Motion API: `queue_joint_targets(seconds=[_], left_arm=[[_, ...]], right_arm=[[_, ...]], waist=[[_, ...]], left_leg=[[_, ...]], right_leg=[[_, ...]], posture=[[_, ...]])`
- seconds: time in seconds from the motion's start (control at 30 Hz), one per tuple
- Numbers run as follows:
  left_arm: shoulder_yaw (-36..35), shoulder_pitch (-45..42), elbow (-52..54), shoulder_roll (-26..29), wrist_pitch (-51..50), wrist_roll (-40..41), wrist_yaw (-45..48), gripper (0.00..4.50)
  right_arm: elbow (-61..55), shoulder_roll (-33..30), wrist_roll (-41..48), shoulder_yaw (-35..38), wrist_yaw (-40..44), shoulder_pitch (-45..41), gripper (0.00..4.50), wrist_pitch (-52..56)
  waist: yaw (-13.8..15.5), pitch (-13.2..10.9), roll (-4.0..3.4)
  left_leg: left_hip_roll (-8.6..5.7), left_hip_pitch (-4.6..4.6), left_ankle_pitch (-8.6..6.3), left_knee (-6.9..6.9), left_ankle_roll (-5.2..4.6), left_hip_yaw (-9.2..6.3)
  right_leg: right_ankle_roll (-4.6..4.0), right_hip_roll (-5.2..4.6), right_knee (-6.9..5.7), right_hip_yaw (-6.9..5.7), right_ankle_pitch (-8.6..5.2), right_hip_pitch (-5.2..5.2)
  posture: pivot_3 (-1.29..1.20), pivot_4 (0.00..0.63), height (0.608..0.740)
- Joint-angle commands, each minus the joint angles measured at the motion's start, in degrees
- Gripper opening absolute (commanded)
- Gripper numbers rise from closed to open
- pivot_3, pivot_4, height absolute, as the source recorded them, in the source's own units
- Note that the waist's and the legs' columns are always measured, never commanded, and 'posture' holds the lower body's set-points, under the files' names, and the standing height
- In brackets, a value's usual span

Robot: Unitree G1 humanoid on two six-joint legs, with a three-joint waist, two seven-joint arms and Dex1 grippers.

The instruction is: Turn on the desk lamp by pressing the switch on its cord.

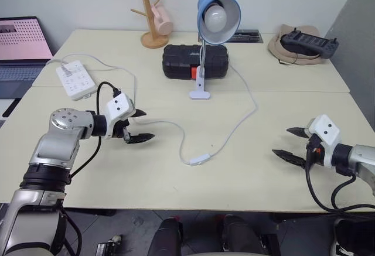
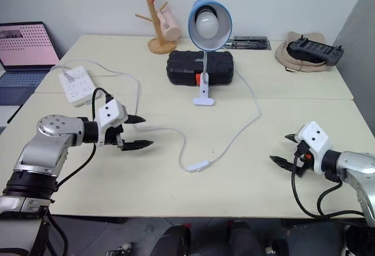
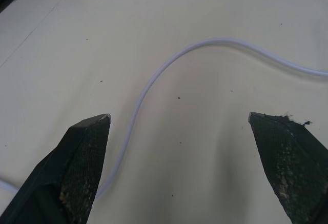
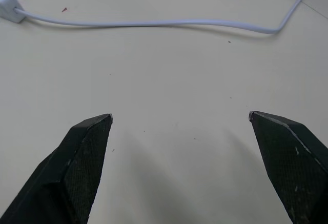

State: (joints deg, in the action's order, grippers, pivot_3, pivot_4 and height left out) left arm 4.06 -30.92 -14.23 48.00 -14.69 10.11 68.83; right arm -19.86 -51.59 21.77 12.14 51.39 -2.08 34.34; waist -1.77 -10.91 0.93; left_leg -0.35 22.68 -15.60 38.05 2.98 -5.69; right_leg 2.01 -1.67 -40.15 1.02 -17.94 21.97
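The desk lamp (image 1: 217, 16) with its blue shade and unlit white bulb stands at the middle back of the table on a small white base (image 1: 199, 95). Its thin white cord (image 1: 241, 118) loops forward to the small white switch (image 1: 200, 160) lying near the table's front middle, then runs left and back. My left gripper (image 1: 142, 126) hovers open over the cord's left stretch (image 3: 154, 80), left of the switch. Far to the switch's right, my right gripper (image 1: 288, 143) stands open above bare table, with the switch's end (image 4: 7, 3) and cord (image 4: 154, 24) ahead of it.
A white power strip (image 1: 75, 79) lies at the back left. A black case (image 1: 194, 61) sits behind the lamp base, a wooden mug tree with a pink mug (image 1: 153, 19) further back. A laptop (image 1: 20, 48) is at the far left, a black controller (image 1: 308, 43) at the back right.
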Motion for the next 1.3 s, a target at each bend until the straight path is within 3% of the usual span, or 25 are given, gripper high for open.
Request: queue_joint_targets(seconds=[0.03, 0.37, 0.6, 0.87, 1.07, 1.3], left_arm=[[-1.95, 0.22, 1.83, 1.49, -0.12, 0.86, 0.52, 4.5], [-1.84, 0.43, 2.84, 1.21, -0.86, 0.97, 0.29, 4.5], [0.7, 3.91, 12.16, 1.73, 0.13, 3.59, 6.69, 4.5], [0.14, 12.16, 29.19, 4.88, -4.91, 9.93, 10.71, 4.5], [-2.27, 17.03, 31.07, 6.76, -4.1, 9.77, 9.11, 4.5], [-3.45, 17.04, 31.15, 6.73, -4.58, 10.32, 6.92, 4.5]], right_arm=[[-0.23, -0.71, 0.67, 0.27, 0.61, -1.51, 4.49, -0.32], [-2.25, -1.12, 1.21, -1.95, 2.68, -3.19, 4.49, -0.68], [-6.93, -0.91, 1.79, -11.98, 10.02, -8.62, 4.49, -2.59], [0.98, 4.21, -2.86, -24.54, 15.51, -19.83, 4.49, -8.52], [8.72, 9.66, -7.01, -30.86, 17.54, -23.97, 4.49, -12.82], [18.68, 15.26, -10.46, -35.22, 20.58, -30.71, 4.49, -17.32]], waist=[[0.01, 0.0, 0.0], [0.01, 0.0, 0.0], [-0.13, 0.0, 0.0], [-0.06, 0.0, 0.0], [-0.01, 0.02, 0.04], [-0.08, 0.02, 0.03]], left_leg=[[0.0, 0.0, 0.0, 0.0, 0.0, 0.0], [0.0, 0.01, 0.0, 0.0, 0.0, -0.01], [0.04, 0.0, 0.0, 0.0, 0.0, 0.0], [0.13, 0.01, 0.0, -0.01, 0.0, -0.06], [0.12, 0.0, 0.0, -0.01, 0.0, -0.05], [0.08, -0.06, 0.0, -0.01, 0.0, -0.04]], right_leg=[[0.0, 0.0, 0.0, 0.0, 0.0, 0.0], [0.0, 0.0, 0.0, -0.01, 0.0, 0.0], [0.0, 0.01, 0.02, 0.0, 0.0, 0.01], [0.0, 0.04, 0.07, -0.04, 0.0, 0.01], [0.0, 0.01, 0.07, -0.01, 0.0, 0.01], [-0.01, 0.07, 0.05, -0.03, 0.0, -0.01]], posture=[[0.0, 0.15, 0.74], [0.0, 0.15, 0.74], [0.0, 0.15, 0.74], [0.0, 0.15, 0.74], [0.0, 0.15, 0.74], [0.0, 0.15, 0.74]])
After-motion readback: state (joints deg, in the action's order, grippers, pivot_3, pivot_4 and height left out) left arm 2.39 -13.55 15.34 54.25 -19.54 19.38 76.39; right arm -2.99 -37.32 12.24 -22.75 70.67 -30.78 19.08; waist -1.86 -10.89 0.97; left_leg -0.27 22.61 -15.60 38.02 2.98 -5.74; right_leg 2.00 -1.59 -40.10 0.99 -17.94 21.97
